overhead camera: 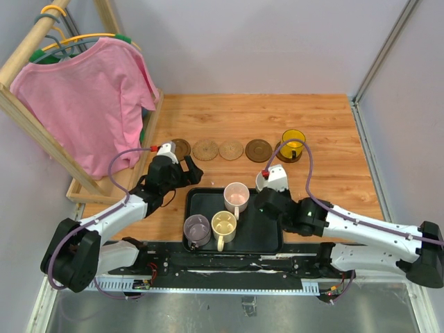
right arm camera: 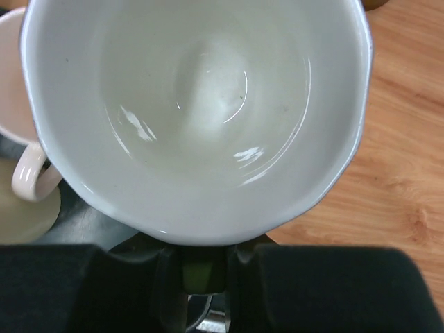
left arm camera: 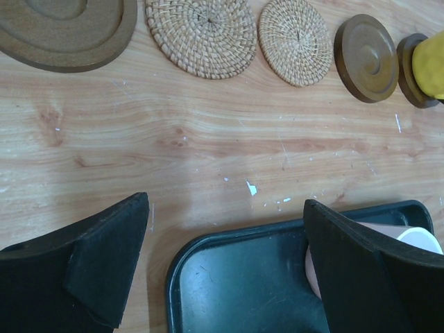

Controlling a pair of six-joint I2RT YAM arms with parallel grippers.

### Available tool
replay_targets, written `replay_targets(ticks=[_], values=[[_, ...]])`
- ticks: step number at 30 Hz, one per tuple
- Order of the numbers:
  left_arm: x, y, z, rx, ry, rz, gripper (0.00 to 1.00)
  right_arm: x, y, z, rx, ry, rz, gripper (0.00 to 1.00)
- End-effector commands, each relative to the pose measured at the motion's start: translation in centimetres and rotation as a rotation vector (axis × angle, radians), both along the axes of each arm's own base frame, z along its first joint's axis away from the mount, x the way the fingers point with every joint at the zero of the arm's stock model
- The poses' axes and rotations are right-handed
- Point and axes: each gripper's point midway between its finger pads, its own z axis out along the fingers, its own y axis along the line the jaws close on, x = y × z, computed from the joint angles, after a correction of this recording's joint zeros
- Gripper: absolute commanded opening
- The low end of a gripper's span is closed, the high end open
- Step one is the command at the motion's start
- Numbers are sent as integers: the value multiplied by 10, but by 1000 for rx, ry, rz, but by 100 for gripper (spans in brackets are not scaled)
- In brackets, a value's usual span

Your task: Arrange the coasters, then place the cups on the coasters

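Five coasters lie in a row across the table: a dark one point(overhead camera: 180, 148), two woven tan ones point(overhead camera: 206, 150) point(overhead camera: 231, 150), a dark one point(overhead camera: 258, 150), and a dark one point(overhead camera: 286, 155) under the amber cup point(overhead camera: 293, 143). The pink cup point(overhead camera: 236, 197), purple cup point(overhead camera: 196, 229) and cream-yellow cup point(overhead camera: 224, 225) stand on the black tray point(overhead camera: 267, 239). My right gripper point(right arm camera: 203, 274) is shut on the handle of the whitish cup point(right arm camera: 201, 104), held by the tray's far right corner. My left gripper point(left arm camera: 225, 208) hangs open over the tray's far left corner point(left arm camera: 208, 277), holding nothing.
A wooden rack point(overhead camera: 28, 118) with a pink shirt point(overhead camera: 90, 97) stands at the far left, its base near my left arm. Grey walls point(overhead camera: 402, 125) close in the table at the back and right.
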Motion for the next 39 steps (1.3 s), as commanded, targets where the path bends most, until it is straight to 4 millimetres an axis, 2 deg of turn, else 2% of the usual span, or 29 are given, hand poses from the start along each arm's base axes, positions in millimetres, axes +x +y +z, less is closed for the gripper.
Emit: replay_targets(ticks=[1, 5, 11, 17, 21, 30, 39], values=[[9, -3, 16, 19, -67, -8, 96, 45, 9, 33, 44, -107, -31, 1], [15, 0, 17, 39, -80, 4, 96, 78, 8, 34, 72, -98, -75, 1], [29, 7, 22, 95, -96, 50, 97, 127, 16, 37, 81, -82, -110, 1], [38, 5, 27, 110, -99, 52, 97, 172, 27, 24, 98, -47, -138, 1], [41, 2, 27, 108, -94, 43, 97, 197, 26, 17, 107, -18, -173, 1], [37, 3, 20, 113, -73, 41, 97, 235, 25, -7, 110, 48, -221, 1], [36, 4, 17, 120, -65, 40, 97, 247, 26, -21, 108, 78, -241, 1]])
